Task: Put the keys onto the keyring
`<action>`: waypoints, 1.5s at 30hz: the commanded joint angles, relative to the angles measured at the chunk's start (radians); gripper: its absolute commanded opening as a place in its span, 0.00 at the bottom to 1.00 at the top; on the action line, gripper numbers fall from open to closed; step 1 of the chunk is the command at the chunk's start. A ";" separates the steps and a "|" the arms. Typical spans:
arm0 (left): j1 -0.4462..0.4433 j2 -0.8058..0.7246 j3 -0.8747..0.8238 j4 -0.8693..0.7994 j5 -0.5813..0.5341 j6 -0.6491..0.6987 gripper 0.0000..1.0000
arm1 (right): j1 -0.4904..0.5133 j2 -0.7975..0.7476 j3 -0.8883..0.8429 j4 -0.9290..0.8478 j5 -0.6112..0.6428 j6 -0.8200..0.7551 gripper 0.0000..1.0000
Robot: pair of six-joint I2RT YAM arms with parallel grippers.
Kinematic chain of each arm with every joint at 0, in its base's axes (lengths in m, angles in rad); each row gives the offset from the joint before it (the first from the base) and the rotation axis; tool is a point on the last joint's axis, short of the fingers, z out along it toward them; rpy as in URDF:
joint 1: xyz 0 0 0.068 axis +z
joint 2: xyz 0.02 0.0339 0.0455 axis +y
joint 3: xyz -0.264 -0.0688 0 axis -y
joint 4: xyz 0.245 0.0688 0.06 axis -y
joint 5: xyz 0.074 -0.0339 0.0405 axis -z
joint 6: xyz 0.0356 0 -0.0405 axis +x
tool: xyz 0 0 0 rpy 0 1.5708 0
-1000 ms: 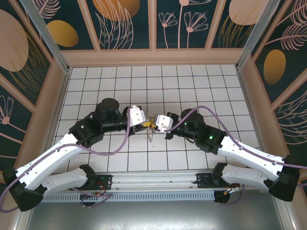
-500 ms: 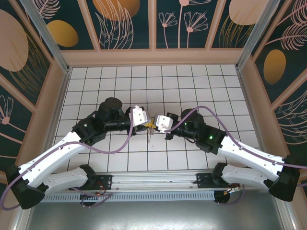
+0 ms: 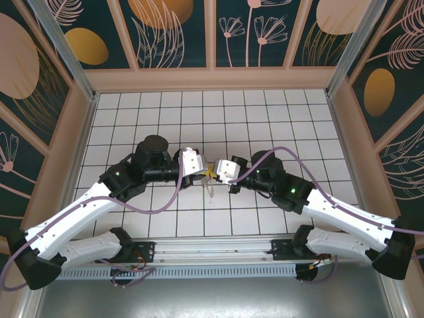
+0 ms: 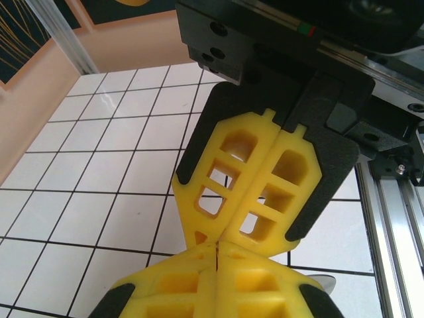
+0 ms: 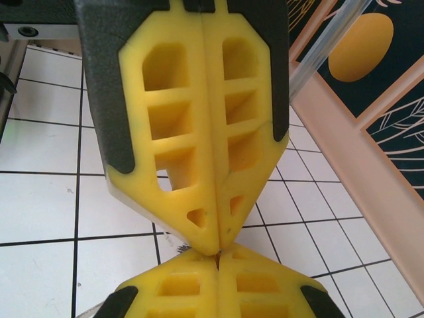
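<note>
Over the middle of the tiled floor my left gripper (image 3: 207,173) and right gripper (image 3: 215,173) meet tip to tip, both shut. The keyring (image 3: 209,188), a thin pale loop, hangs down from where the tips touch. In the left wrist view my own yellow fingers (image 4: 217,250) are pressed together with a thin dark sliver in the slit, and a silvery bit of the keyring (image 4: 323,283) pokes out beside them. In the right wrist view that gripper (image 5: 217,257) is likewise closed against the left gripper's tips (image 5: 213,240). The keys are hidden.
White tiled floor (image 3: 298,126) lies open behind and to both sides of the grippers. Peach walls (image 3: 73,132) ring the floor. A metal rail (image 3: 212,248) with the arm bases runs along the near edge.
The left gripper's jaws have closed at the spot where the right gripper's tips hold the loop. The left arm shifted slightly toward the right one. The right arm stayed put.
</note>
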 commanded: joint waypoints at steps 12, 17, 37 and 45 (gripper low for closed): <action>-0.005 -0.115 -0.110 0.295 0.182 -0.134 0.00 | 0.006 -0.057 -0.019 0.098 -0.101 0.011 0.18; -0.004 -0.141 -0.152 0.380 0.208 -0.172 0.00 | 0.005 -0.078 -0.033 0.118 -0.112 0.011 0.15; -0.005 -0.101 -0.064 0.178 0.121 -0.104 0.18 | -0.009 -0.082 -0.031 0.145 0.021 0.003 0.00; -0.005 -0.030 -0.006 0.019 -0.032 -0.004 0.19 | 0.000 -0.038 0.007 0.072 0.071 -0.014 0.00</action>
